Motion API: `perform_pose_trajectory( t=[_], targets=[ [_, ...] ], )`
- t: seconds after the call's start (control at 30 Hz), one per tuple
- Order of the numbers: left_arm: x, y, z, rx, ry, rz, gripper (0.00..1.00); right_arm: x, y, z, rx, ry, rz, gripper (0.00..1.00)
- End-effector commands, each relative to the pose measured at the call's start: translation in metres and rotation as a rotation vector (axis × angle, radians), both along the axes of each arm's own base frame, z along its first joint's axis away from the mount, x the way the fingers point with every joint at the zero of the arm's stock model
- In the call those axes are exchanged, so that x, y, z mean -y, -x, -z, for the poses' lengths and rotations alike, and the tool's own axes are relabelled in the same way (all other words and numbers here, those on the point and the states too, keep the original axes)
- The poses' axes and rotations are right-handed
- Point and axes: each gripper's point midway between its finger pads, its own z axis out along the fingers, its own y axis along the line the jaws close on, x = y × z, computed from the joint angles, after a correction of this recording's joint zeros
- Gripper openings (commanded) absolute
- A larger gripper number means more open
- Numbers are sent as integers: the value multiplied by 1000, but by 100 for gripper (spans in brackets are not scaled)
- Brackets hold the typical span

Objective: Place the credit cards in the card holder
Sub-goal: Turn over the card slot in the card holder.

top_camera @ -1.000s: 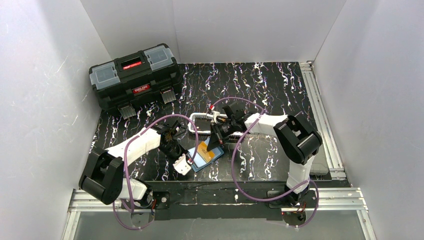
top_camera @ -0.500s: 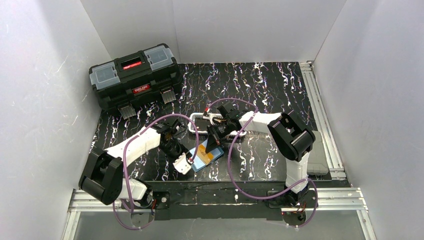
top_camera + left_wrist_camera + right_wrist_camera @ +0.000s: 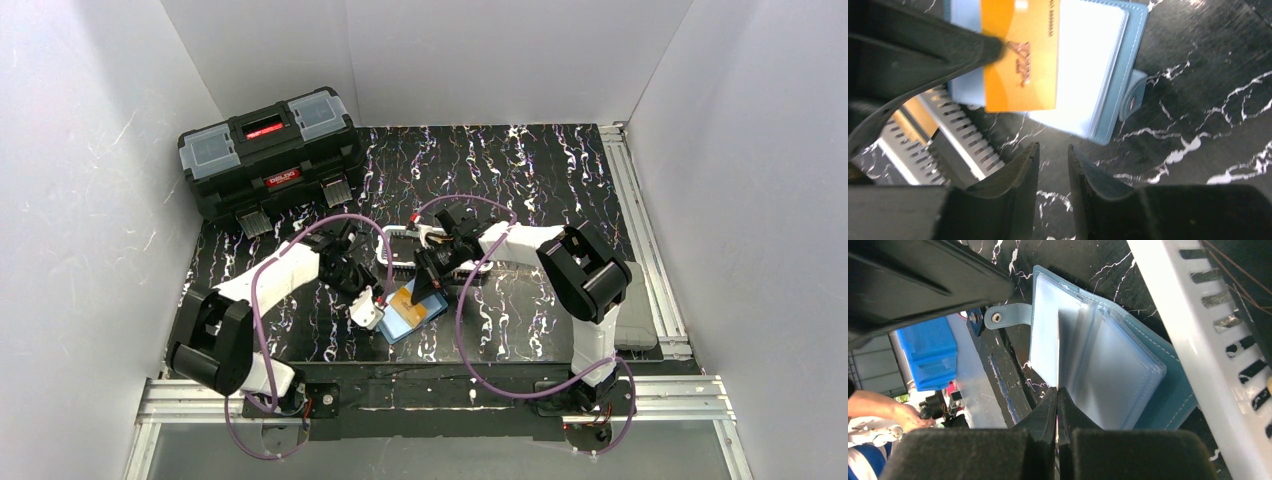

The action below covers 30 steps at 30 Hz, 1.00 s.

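White walls box in a black marbled surface (image 3: 560, 180) veined with white, and a black plastic toolbox (image 3: 270, 150) is parked in the far left corner. Near the middle we find the teal-blue square card holder (image 3: 420, 322) lying open like a booklet, its clear sleeves fanned upward. Its snap-button tab (image 3: 1008, 315) sticks out from one edge onto the surface. The holder sits just beside the white mesh basket (image 3: 398, 243), on the side nearer the arm bases.

Over it, the right fingers (image 3: 1056, 407) are clamped tight on the orange plastic credit card (image 3: 1020, 55), pinching it by one edge. We see the card tilted, its free edge down among the sleeves. Whether it has entered a sleeve, we cannot tell from here.

Across from it, the left fingers (image 3: 1025, 167) hover low over bare surface just beside the holder's edge. They are parted by a narrow gap, and we see nothing between them.
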Motion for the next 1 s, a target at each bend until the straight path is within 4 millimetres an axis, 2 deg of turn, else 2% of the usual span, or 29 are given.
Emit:
perform_pose_trajectory(
  t=[0.0, 0.13, 0.3, 0.7, 0.97],
  targets=[
    [22, 7, 8, -25, 141, 44, 24, 2, -16, -26, 74, -51, 45, 1],
    [19, 23, 21, -48, 138, 101, 23, 9, -33, -30, 94, -62, 124, 1],
    [15, 35, 28, -68, 119, 148, 26, 9, -39, -24, 87, -50, 160, 1],
    [0, 57, 53, -84, 58, 243, 27, 10, -35, -11, 67, -4, 176, 1],
    [10, 66, 55, -80, 113, 284, 20, 17, -32, -7, 88, 41, 168, 1]
  ],
)
